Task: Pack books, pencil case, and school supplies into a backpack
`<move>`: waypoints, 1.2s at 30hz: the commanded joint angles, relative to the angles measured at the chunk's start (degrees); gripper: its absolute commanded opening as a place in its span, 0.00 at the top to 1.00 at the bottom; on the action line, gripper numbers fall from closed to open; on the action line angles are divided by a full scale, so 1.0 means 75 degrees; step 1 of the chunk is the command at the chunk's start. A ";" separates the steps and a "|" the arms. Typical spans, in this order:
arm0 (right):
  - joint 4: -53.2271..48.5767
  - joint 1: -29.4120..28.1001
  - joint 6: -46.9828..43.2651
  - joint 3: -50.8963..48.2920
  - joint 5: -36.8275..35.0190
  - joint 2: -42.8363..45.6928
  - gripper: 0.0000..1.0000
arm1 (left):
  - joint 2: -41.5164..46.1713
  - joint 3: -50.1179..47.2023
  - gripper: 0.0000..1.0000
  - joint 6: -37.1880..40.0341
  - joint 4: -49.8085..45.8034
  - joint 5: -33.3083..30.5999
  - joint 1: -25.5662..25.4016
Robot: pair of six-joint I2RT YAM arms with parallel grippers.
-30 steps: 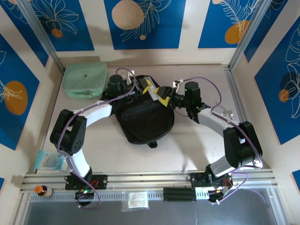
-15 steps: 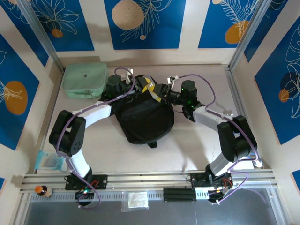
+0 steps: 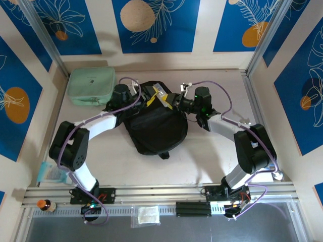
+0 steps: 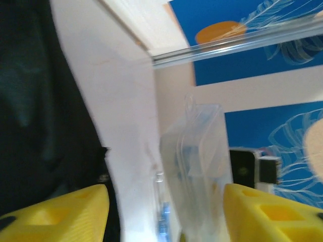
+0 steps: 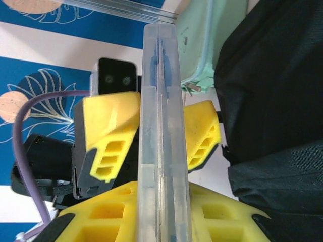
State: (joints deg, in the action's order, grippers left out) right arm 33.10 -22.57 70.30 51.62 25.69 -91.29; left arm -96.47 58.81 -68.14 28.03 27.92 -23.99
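Left of the backpack the mint green case lies untouched on the table. Over the backpack's far edge a handover has just gone through. The left gripper, clenched on the clear plastic piece a second ago, has sprung apart, and its yellow fingers now stand wide on either side of the piece with a gap showing. The right gripper, spread a second ago, has clamped down on the near end of the piece. The piece hangs above the backpack's far rim, not yet inside it, so the packing of this item now looks to rest with the right arm alone, and the left arm can probably back off. The piece is held on edge, its thin side toward the right wrist camera. Its long axis runs straight out of the right jaws, roughly along the backpack's far edge, with the free end pointing toward the left gripper and the mint green case beyond.
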 commanded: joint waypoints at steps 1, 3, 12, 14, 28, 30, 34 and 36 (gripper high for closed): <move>-0.0873 0.0159 -0.0636 -0.0093 -0.0288 0.0567 0.90 | 0.0651 -0.0026 0.31 0.1880 -0.2347 -0.0899 0.0115; -0.1735 0.0222 -0.1014 -0.0131 -0.0391 0.0799 0.90 | 0.0769 0.0095 0.23 0.2970 -0.3561 -0.1478 0.0105; -0.5764 0.0335 -0.1904 -0.0328 -0.1109 0.1819 0.90 | -0.0020 0.1014 0.22 0.5559 -0.5798 -0.1637 0.0048; -0.6383 0.0398 -0.1885 -0.0282 -0.1198 0.1811 0.90 | -0.0236 0.1180 0.23 0.5756 -0.5890 -0.1547 -0.0005; -0.7926 0.1496 -0.3791 0.1880 -0.1836 -0.0660 0.88 | -0.0737 0.1831 0.54 0.6252 -0.5792 -0.0648 -0.1038; -0.7927 0.1561 -0.3887 0.2229 -0.1773 -0.0918 0.89 | -0.0892 0.1983 0.56 0.6245 -0.5704 -0.0509 -0.1219; -0.7685 0.1541 -0.3811 0.2280 -0.1506 -0.0454 0.89 | -0.1073 0.2236 0.58 0.6246 -0.5822 -0.0392 -0.1348; -0.7676 0.1535 -0.3785 0.2235 -0.1340 -0.0073 0.89 | -0.0955 0.2216 0.54 0.6332 -0.5882 -0.0462 -0.1343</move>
State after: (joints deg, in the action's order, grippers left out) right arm -23.92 -11.14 43.00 67.83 14.06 -96.33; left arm -103.70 73.78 -21.98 -15.46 22.39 -33.89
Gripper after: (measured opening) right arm 0.206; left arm 0.449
